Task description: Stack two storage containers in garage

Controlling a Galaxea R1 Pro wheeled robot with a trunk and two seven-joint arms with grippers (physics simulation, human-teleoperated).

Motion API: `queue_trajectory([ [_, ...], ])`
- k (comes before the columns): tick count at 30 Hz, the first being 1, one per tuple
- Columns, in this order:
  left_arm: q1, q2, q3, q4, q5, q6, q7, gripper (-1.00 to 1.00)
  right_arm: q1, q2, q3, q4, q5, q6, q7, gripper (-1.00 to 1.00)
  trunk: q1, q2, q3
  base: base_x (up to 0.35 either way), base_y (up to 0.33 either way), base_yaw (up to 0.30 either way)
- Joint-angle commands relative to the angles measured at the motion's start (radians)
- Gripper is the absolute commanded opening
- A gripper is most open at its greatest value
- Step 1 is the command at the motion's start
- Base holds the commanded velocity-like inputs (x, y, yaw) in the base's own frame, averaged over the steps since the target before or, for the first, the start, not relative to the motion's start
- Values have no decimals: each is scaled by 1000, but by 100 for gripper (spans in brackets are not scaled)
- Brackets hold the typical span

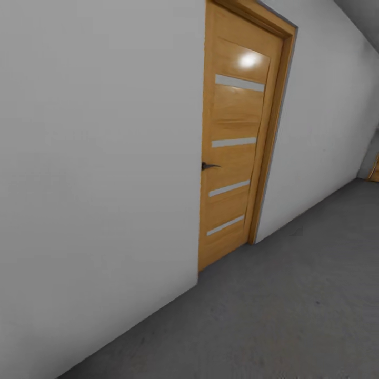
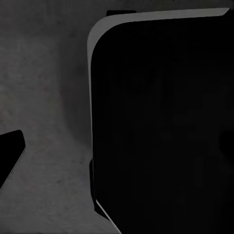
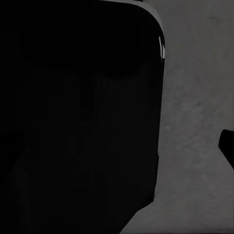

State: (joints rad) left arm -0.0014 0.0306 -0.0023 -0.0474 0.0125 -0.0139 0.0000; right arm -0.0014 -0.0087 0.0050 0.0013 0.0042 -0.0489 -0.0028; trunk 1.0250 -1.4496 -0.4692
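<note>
Glare on door (image 1: pixel 247 59), wrist views dim

Plain pale grey wall (image 1: pixel 95 158) across the nine o'clock half of the head view, running back toward one o'clock. Set into it, an orange wooden door (image 1: pixel 234 142), shut, with four pale horizontal strips and a small dark handle (image 1: pixel 209 166) on its nine o'clock edge. Round glare of a light (image 1: pixel 248 60) high on the top panel. Dark grey speckled concrete floor (image 1: pixel 284 305) from six o'clock out to three o'clock. Sliver of another orange frame (image 1: pixel 375 171) at three o'clock, far back.
</note>
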Motion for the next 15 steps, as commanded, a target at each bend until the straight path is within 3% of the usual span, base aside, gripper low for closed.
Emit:
queue_trajectory([
  [1,0,0,-1,0,1,-1,0,100,0,0,1,0,0,-3,0,100,0,0,-1,0,0,-291],
  [15,0,0,-1,0,1,-1,0,100,0,0,1,0,0,-3,0,100,0,0,-1,0,0,-291],
])
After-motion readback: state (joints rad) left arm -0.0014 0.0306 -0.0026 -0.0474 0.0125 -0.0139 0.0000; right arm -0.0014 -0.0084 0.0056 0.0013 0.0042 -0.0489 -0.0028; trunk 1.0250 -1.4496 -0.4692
